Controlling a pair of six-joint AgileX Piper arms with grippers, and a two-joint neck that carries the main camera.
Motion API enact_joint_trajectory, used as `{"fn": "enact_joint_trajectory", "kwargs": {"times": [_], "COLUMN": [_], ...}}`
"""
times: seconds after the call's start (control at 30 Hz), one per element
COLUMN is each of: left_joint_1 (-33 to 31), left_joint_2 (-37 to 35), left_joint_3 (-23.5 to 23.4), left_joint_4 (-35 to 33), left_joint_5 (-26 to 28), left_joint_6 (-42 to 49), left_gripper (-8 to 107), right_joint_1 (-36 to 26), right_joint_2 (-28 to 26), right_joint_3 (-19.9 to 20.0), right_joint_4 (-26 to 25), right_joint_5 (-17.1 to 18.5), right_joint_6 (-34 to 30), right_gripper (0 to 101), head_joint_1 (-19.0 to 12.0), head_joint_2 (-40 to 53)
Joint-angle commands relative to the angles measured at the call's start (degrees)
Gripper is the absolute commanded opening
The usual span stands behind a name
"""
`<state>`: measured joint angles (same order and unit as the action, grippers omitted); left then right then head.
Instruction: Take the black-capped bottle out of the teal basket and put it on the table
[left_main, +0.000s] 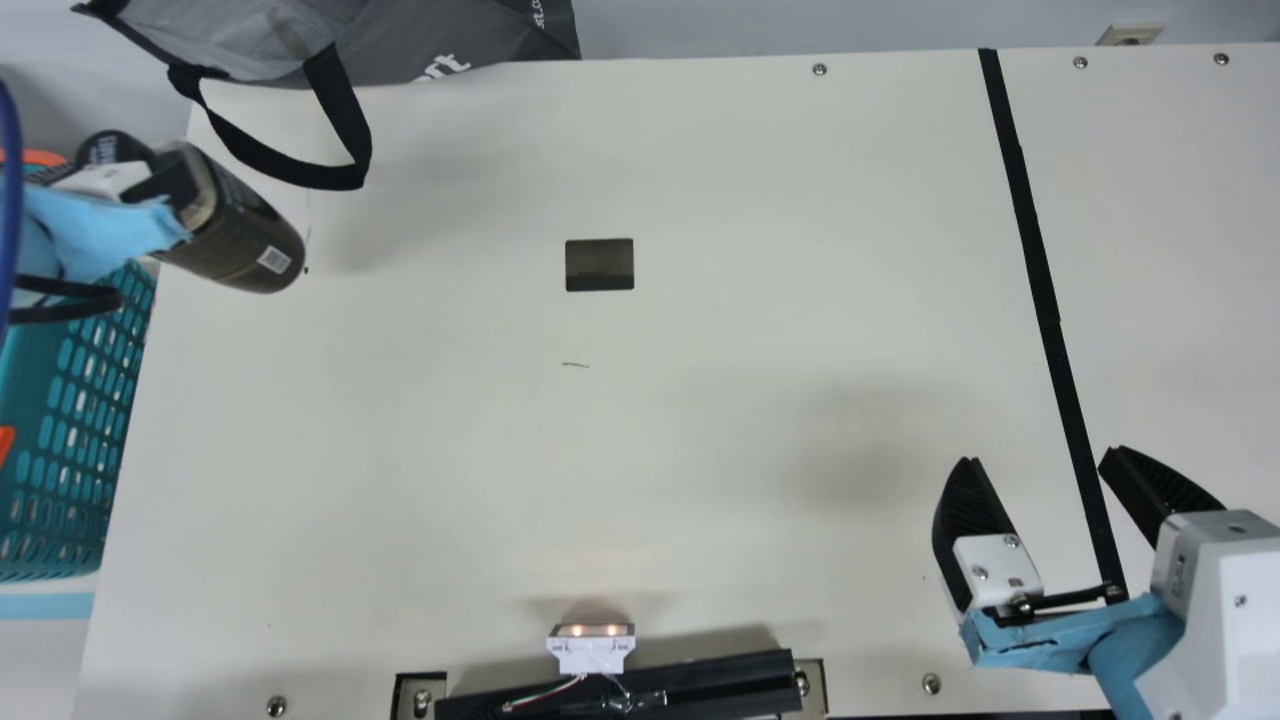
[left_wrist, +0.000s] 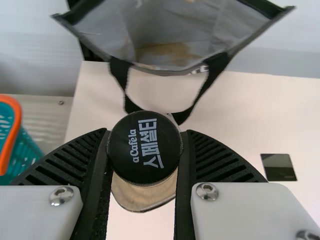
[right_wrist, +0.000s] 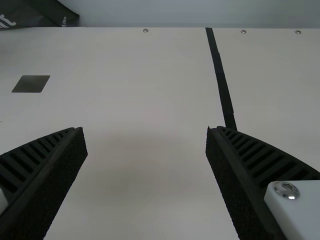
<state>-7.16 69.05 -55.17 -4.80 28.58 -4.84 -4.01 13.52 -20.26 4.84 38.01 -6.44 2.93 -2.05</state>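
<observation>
At the far left of the main view, my left gripper (left_main: 165, 185) holds the black-capped bottle (left_main: 245, 230), which is tilted, its base toward the table's middle. The teal basket (left_main: 75, 430) stands just below it in that view, at the table's left edge. In the left wrist view the bottle's black cap (left_wrist: 145, 148) sits between the two fingers of the left gripper (left_wrist: 145, 155), pressed from both sides. My right gripper (left_main: 1035, 455) stands open over the right part of the table; in the right wrist view nothing is between the fingers of the right gripper (right_wrist: 146, 130).
A grey bag (left_main: 420, 45) lies at the back left, its black strap (left_main: 345, 120) hanging onto the table (left_main: 700, 400). A small dark square (left_main: 600, 265) is near the middle. Black tape (left_main: 1045, 300) runs down the right side. A small lit device (left_main: 590, 650) is at the front edge.
</observation>
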Motion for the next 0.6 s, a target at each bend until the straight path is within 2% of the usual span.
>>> {"fn": "enact_joint_trajectory", "kwargs": {"times": [0.0,0.57], "left_joint_1": [-3.4,-18.9], "left_joint_2": [0.4,4.3], "left_joint_3": [-0.3,-3.2], "left_joint_4": [3.0,14.1], "left_joint_5": [0.0,1.8], "left_joint_6": [-4.2,-17.7], "left_gripper": [0,0], "right_joint_1": [0.0,0.0], "right_joint_2": [0.0,0.0], "right_joint_3": [0.0,0.0], "right_joint_4": [0.0,0.0], "right_joint_5": [0.0,0.0], "right_joint_6": [0.0,0.0], "right_gripper": [91,91], "head_joint_1": [-0.2,-0.2], "head_joint_2": [0.5,0.5]}}
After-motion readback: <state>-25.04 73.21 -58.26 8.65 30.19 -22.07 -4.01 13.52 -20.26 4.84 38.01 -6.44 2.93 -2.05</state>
